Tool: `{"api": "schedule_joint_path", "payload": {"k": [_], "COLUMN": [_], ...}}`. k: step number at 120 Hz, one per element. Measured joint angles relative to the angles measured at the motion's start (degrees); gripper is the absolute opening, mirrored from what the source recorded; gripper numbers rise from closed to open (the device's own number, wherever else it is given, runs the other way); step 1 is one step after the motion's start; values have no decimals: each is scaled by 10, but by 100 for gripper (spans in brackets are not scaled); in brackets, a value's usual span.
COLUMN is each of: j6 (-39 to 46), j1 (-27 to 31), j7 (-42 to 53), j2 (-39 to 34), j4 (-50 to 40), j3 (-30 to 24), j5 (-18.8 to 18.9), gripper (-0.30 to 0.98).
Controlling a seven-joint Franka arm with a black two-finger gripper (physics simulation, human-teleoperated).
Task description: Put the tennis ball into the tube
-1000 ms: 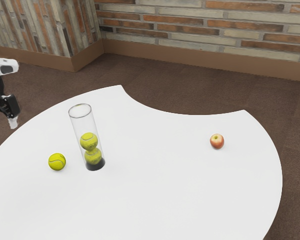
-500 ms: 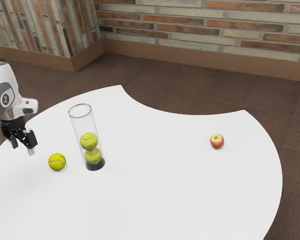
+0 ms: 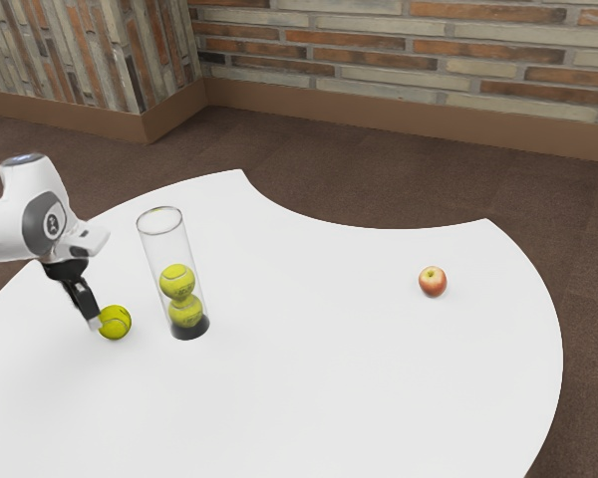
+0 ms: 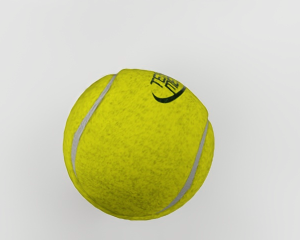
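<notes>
The step in hand looks to be picking up the loose ball, which rests on the white table [image 3: 379, 378], just beside the tube on the exterior view's left. The arm [image 3: 30, 214] should come down gently and hold its slant clear of the upright tube [image 3: 167, 244], since a brush could tip it. The gripper [image 3: 94, 321] is at the loose ball [image 3: 118, 321]; whether it is wide or narrow cannot be told, nor whether it touches. It would do well to straddle the ball's widest part evenly before squeezing, as a round thing may squirt or roll away from an uneven pinch.

Counted from largest to smallest: 1 table, 1 arm, 1 tube, 1 gripper, 3 tennis balls and 1 apple [image 3: 433, 282]. Of the 3 balls, 2 are stacked in the tube, an upper ball [image 3: 177, 281] over a lower ball [image 3: 185, 311], and 1 lies outside.
</notes>
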Motion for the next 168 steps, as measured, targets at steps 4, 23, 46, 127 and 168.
{"api": "schedule_joint_path", "payload": {"k": [4, 23, 46, 127, 168], "j6": [1, 3, 0, 8, 8], "j1": [4, 17, 18, 33, 37], "j7": [14, 71, 123, 217, 236], "j2": [9, 35, 48, 114, 117], "j4": [8, 31, 34, 80, 69], "j3": [-1, -19, -25, -58, -54], "j5": [-5, -30, -56, -107, -123], "gripper": [67, 67, 67, 67, 67]}}
